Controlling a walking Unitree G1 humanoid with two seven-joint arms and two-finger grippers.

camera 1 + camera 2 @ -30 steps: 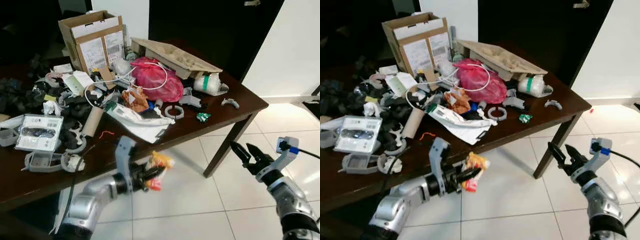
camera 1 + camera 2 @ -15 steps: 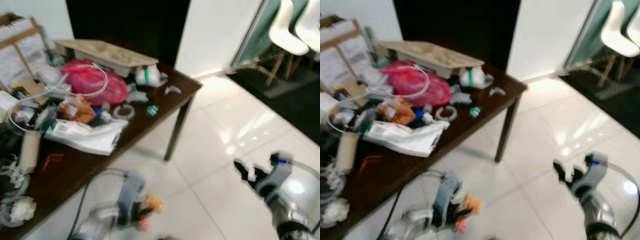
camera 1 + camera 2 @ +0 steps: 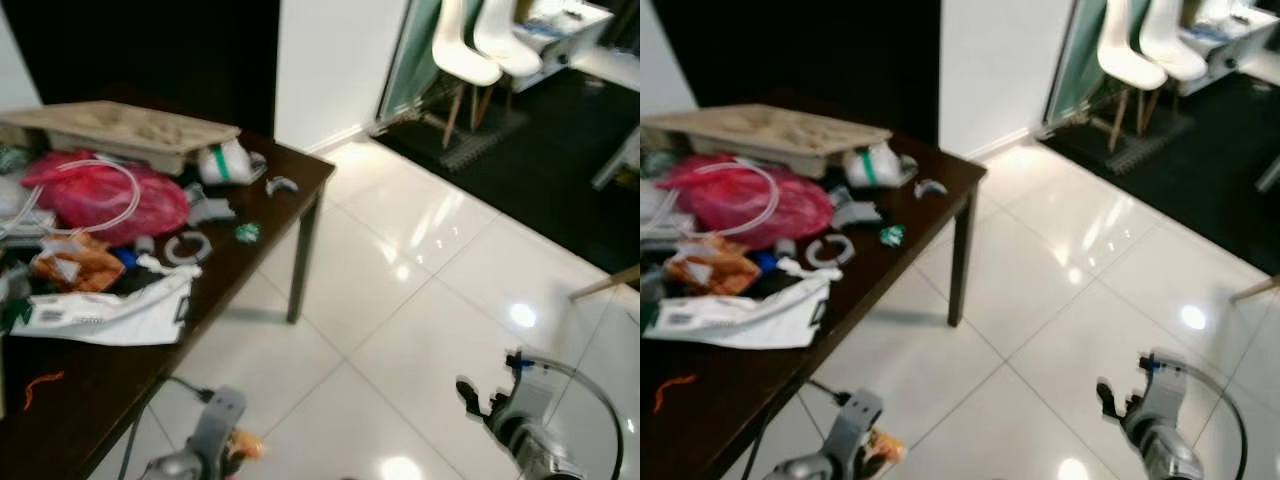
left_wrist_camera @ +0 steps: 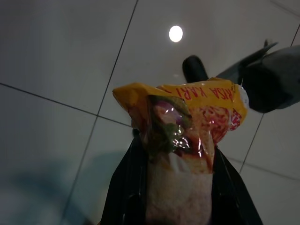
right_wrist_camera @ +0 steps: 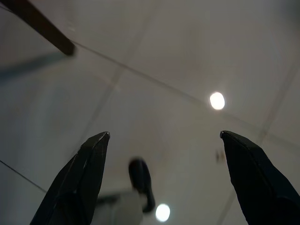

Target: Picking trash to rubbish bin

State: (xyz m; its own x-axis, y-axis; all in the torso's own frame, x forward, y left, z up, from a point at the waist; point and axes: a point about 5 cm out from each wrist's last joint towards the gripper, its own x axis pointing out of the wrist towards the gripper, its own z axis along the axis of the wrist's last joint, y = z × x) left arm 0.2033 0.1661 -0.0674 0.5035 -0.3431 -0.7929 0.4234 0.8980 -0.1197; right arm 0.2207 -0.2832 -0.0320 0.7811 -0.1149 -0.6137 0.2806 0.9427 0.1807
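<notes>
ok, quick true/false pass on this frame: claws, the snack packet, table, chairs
1. The left claw is shut on a yellow and red snack packet. True.
2. The right claw grips a piece of trash. False: its fingers stand wide apart with nothing between them, over the white tile floor.
3. A red plastic bag lies on the dark wooden table. True.
4. The snack packet rests on the table. False: it is held low over the floor tiles, off the table's near edge.
5. White chairs stand beyond the table, by the dark mat. True.
6. The table top is bare. False: it holds a cardboard tray, white papers and other clutter.
</notes>
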